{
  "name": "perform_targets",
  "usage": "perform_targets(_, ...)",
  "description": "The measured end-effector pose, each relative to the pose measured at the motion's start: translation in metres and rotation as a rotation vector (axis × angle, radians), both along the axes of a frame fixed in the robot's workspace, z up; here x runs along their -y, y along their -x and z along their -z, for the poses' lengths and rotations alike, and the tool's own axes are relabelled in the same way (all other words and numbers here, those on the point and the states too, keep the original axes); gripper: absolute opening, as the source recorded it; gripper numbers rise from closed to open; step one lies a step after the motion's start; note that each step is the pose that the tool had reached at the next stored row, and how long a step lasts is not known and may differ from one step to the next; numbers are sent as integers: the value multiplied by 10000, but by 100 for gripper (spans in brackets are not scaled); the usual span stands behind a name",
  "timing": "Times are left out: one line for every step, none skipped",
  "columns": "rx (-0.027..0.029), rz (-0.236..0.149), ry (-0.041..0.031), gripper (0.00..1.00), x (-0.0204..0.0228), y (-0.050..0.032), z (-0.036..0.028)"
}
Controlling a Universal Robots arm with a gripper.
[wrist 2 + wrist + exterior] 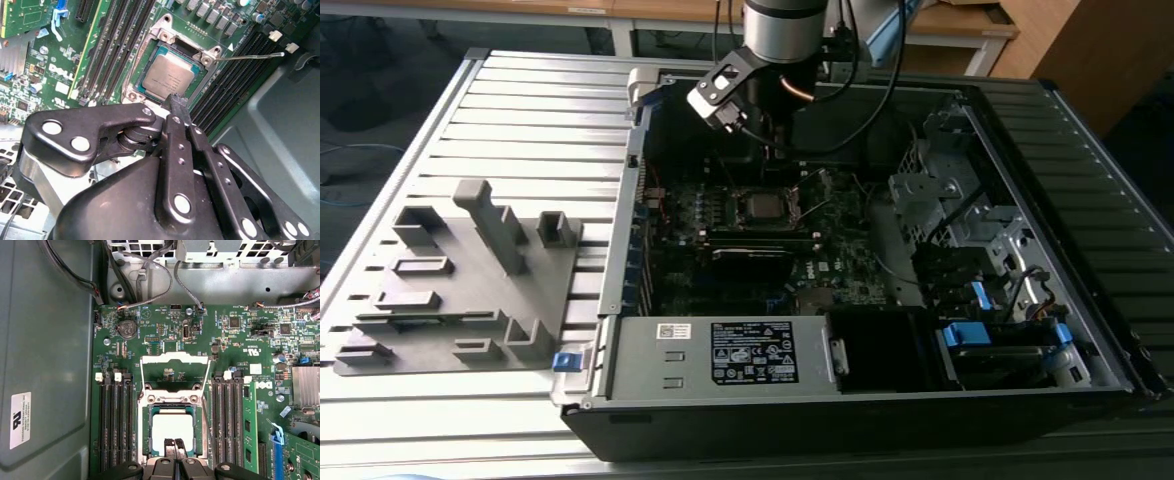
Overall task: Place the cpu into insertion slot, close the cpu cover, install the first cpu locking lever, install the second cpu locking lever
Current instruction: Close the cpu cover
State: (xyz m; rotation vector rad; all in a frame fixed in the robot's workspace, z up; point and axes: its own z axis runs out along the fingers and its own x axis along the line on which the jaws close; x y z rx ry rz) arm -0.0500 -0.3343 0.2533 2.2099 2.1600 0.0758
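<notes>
Arm [785, 30] reaching steeply down into open case [854, 425], gripper [174, 444] just above cpu [172, 426], fingers [169, 446] pressed together on nothing, cpu seated in slot [145, 426], cover [175, 358] lying open, printed label [751, 353] on power supply [654, 375]

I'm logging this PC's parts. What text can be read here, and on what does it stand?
Label on the power supply: too small to read.
Sticker on the case wall: too blurred.
White print on the motherboard: DELL; the finer print is too small.
Marks on the cpu: too faint.
</notes>
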Motion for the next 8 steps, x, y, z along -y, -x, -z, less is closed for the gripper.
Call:
perform_targets(-1, 0, 0, 11, 0, -2, 0)
perform_targets(-1, -1, 2, 11, 0, -5, -1)
perform_targets(-2, 0, 2, 11, -1, -10, -1)
perform_targets(-2, 0, 1, 11, -1, -18, -1)
perform_targets(-1, 0, 1, 11, -1, -29, 0)
perform_targets(0, 0, 0, 11, -2, -40, 0)
perform_targets(0, 0, 0, 11, -2, -51, 0)
perform_targets(0, 0, 0, 11, -3, -60, 0)
